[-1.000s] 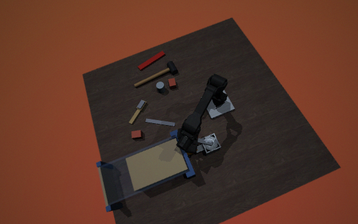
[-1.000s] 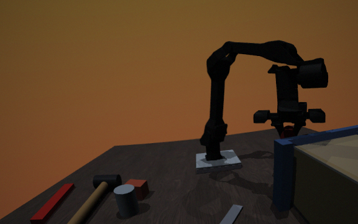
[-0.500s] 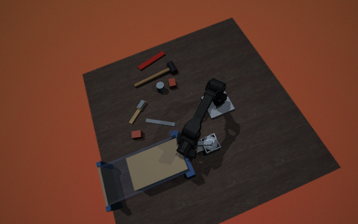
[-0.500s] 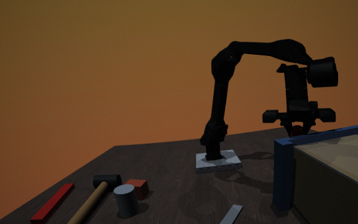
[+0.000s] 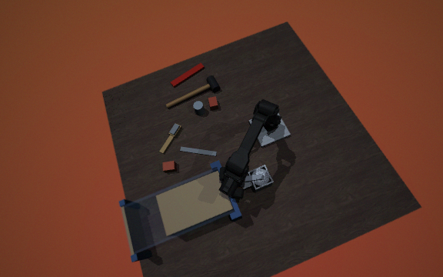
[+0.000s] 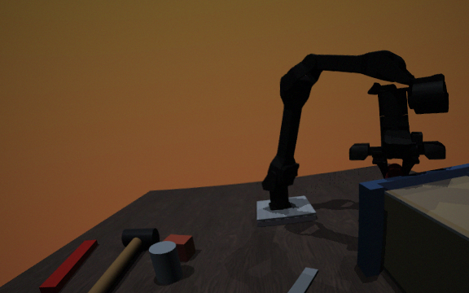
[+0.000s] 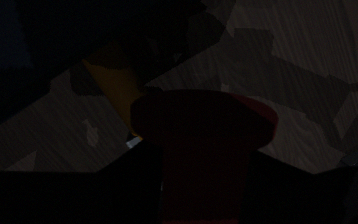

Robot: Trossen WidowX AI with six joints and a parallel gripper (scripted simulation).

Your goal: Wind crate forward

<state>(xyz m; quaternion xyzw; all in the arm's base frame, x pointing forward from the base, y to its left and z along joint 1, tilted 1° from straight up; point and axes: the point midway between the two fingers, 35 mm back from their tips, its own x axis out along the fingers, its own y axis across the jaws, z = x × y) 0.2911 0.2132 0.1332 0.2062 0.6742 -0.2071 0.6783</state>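
Note:
The tan crate (image 5: 194,204) (image 6: 462,199) sits flat in the clear-panelled cubby, its front close to the blue frame (image 5: 235,208) (image 6: 370,228); whether they touch cannot be told. The silver winch (image 5: 265,182) stands outside the mouth. The handle's silver arm (image 5: 249,179) runs from the winch top toward my gripper. My gripper (image 7: 185,140) is shut on the handle's red knob (image 7: 205,120) (image 6: 394,170); the fingers sit on both sides of its stem. The arm hides it in the top view. An orange band (image 7: 112,82) shows beside it in the wrist view.
The blue frame stands close beside the hand. Farther off lie a mallet (image 5: 188,96) (image 6: 116,264), a red bar (image 5: 188,75) (image 6: 69,264), a grey cylinder (image 5: 198,108) (image 6: 166,264), two red blocks (image 5: 213,103) (image 5: 168,166), a brush (image 5: 168,143) and a grey strip (image 5: 198,151).

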